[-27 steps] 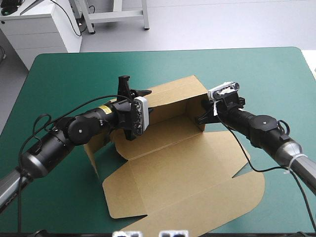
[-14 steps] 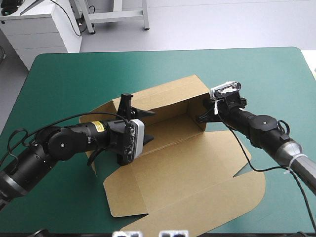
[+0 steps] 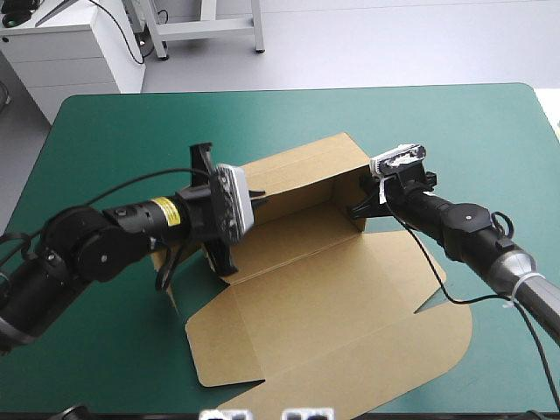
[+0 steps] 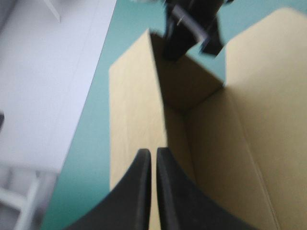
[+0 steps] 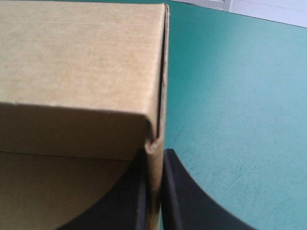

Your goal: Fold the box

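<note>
High view: the box (image 3: pixel 324 297) lies near the middle of the teal-green table cover (image 3: pixel 122 122), and its long axis runs from the left arm's side toward the right arm's side, its right end a little farther away. The far wall (image 3: pixel 302 171) and the right end wall (image 3: pixel 348 210) stand raised. The broad lid (image 3: pixel 350 350) lies flat on the cover on the near side of the box. One gripper is at each end of the long axis. The right gripper (image 3: pixel 360 208) is at the box's right end. In its own wrist view its black fingers (image 5: pixel 175 191) are all but closed on either side of the end wall's upright edge, with the brown board pinched between them. The left gripper (image 3: pixel 256 196) is at the left end of the far wall and points along the box toward the other gripper. In the left wrist view its fingers (image 4: pixel 139 191) are nearly together, with only a thin pale slit between them. The far wall's top edge only lines up with that slit, and I judge that they are above that wall and hold nothing, though the view is blurred. The box's left end is the unfinished one. Some board shows below the left arm, and I cannot tell whether it is flat or partly raised. The left arm is much nearer to it. The next move is probably that arm drawing away from the box to the left while the right gripper steadies the opposite corner.
</note>
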